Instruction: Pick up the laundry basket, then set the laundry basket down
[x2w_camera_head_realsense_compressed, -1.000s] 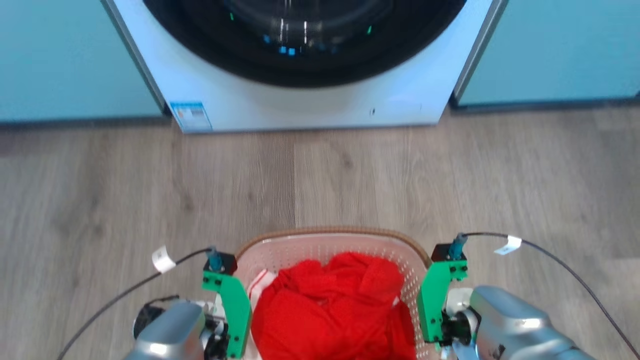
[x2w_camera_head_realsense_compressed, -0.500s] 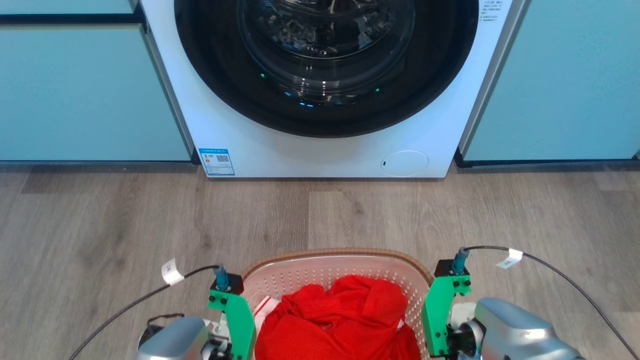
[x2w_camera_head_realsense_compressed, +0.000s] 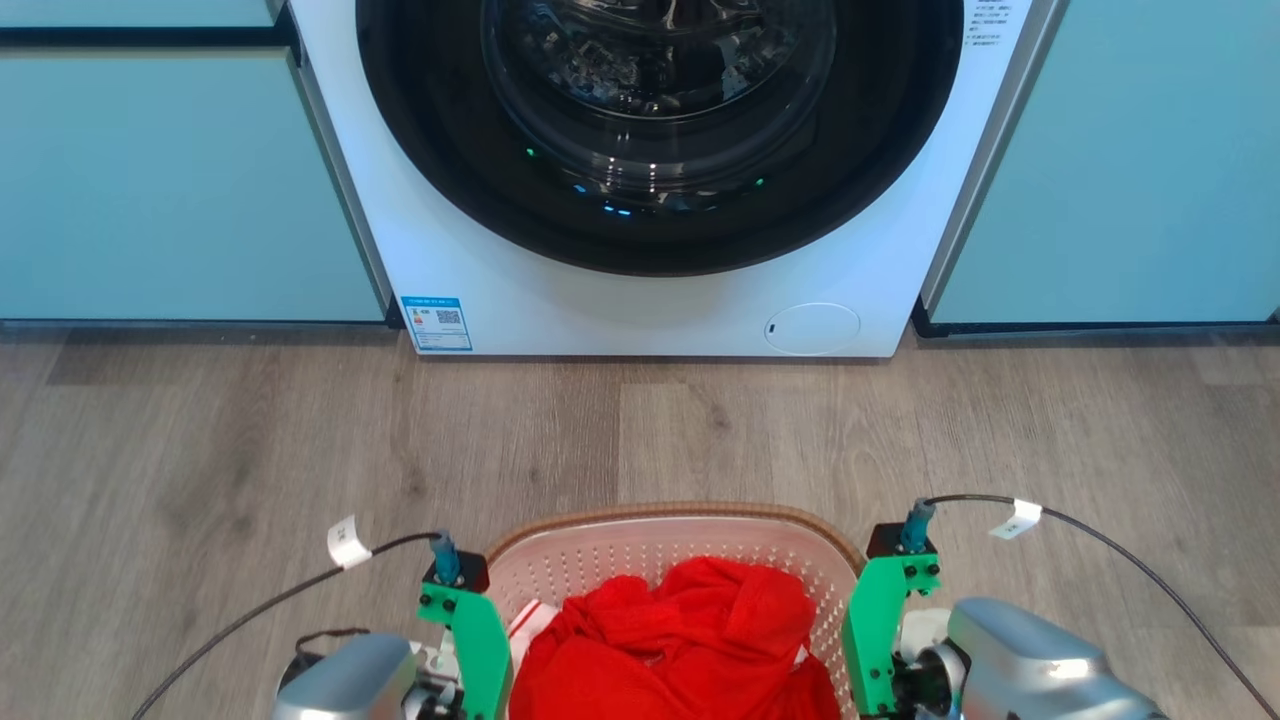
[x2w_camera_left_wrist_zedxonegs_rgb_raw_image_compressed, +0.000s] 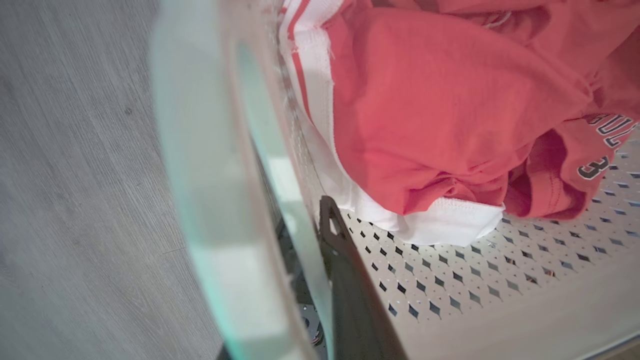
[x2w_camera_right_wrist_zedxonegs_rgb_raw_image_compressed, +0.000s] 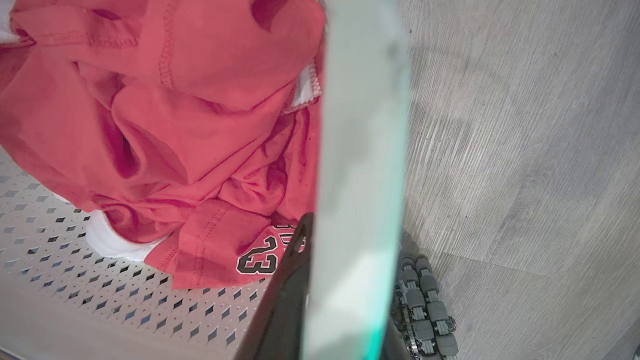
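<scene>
Front-loading washer (x2w_camera_head_realsense_compressed: 655, 140) and red laundry on a plank floor (x2w_camera_head_realsense_compressed: 640, 430).
The white washer, with a round dark glass door, stands between two teal cabinets (x2w_camera_head_realsense_compressed: 170, 180) (x2w_camera_head_realsense_compressed: 1130, 160); a blue label (x2w_camera_head_realsense_compressed: 436, 322) and a round cover (x2w_camera_head_realsense_compressed: 812, 328) mark its lower front. A crumpled red jersey (x2w_camera_head_realsense_compressed: 680, 640) bears the number 23 (x2w_camera_right_wrist_zedxonegs_rgb_raw_image_compressed: 262, 255).

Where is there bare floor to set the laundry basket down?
Free: the wood floor between the washer and the laundry basket, also far left and right. Crowded: close beside the basket, where arms and cables sit.

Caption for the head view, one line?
Left gripper and right gripper grip a laundry basket of red clothes before a washing machine.
</scene>
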